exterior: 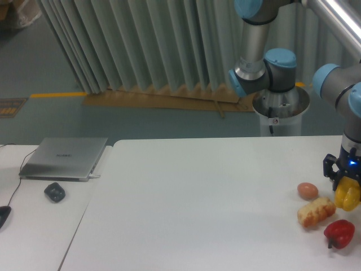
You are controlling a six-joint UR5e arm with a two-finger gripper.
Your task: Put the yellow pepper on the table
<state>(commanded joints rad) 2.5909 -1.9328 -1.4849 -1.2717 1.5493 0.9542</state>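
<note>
The yellow pepper (347, 196) is small, glossy and bright yellow. It sits between the fingers of my gripper (345, 189) at the far right of the large white table (197, 214); I cannot tell how high it is above the tabletop, or whether it touches. The gripper is shut on the pepper from above. Its black body with a blue light shows just over the pepper.
A pale orange egg-like piece (307, 190), a lumpy yellow-orange bread-like piece (316, 212) and a red pepper (339, 233) lie close to the left of and below the gripper. A smaller white desk on the left holds a silver laptop (65, 158) and a dark mouse (54, 192).
</note>
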